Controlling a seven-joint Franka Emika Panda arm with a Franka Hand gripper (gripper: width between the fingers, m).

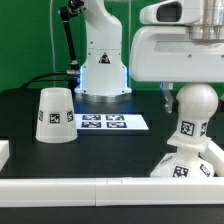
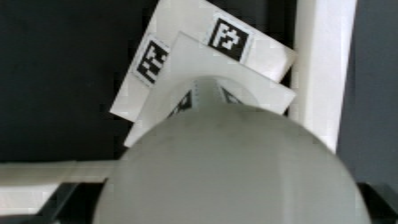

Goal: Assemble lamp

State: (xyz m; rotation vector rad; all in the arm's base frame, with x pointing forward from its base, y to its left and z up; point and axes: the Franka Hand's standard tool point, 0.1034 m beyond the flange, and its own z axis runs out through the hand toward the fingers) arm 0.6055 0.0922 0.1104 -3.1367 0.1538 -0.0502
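Note:
The white bulb (image 1: pixel 193 104) stands upright with its tagged stem down on the white base (image 1: pixel 186 166) at the exterior view's right, by the front rail. My gripper (image 1: pixel 188 100) comes down from above. A finger (image 1: pixel 167 97) sits against the bulb's round head, and the jaws look shut on it. In the wrist view the bulb's head (image 2: pixel 222 165) fills the space between the jaws, with the tagged base (image 2: pixel 210 52) beyond it. The cone shade (image 1: pixel 55 115) stands alone on the black table at the exterior view's left.
The marker board (image 1: pixel 110 122) lies flat mid-table. A white rail (image 1: pixel 90 188) runs along the front edge and also shows in the wrist view (image 2: pixel 326 60). The robot's white pedestal (image 1: pixel 103 70) stands at the back, with a black cable stand to its left.

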